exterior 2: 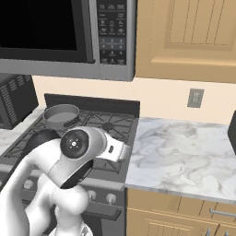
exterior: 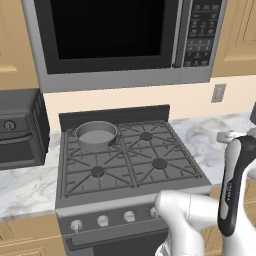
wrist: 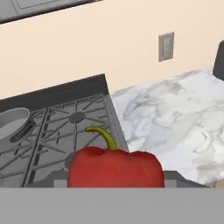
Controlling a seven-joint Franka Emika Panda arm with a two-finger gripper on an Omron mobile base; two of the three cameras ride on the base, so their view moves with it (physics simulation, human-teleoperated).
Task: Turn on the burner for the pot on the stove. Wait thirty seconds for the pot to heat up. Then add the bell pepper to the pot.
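On the back left burner of the stove [exterior: 131, 165] sits the pot [exterior: 96, 135], grey metal, upright, its short dark handle pointing toward the centre of the range. Black grid grates cover all four burners; a raised dark back panel [exterior: 115, 116] runs behind them and pale round knobs [exterior: 103, 220] line the front edge. Marbled white countertop [exterior 2: 184, 152] flanks the range on both sides. Left of the stove stands a dark toaster oven [exterior: 20, 129] on the counter. Above the range hangs a microwave [exterior: 120, 40] with a dark door and a keypad on its right; wooden cabinets [exterior 2: 186, 37] fill the wall beside it and wooden drawers sit below the counter. A wall outlet [exterior 2: 195, 98] is set in the cream backsplash right of the stove. In the hand view the bell pepper [wrist: 115, 167], red with a curved green stem, sits right at the bottom edge, close before the camera, with the stove's right back corner beyond it. The gripper's fingers are visible there on either side, so the pepper appears to be held, but I cannot tell for certain how the jaws stand.
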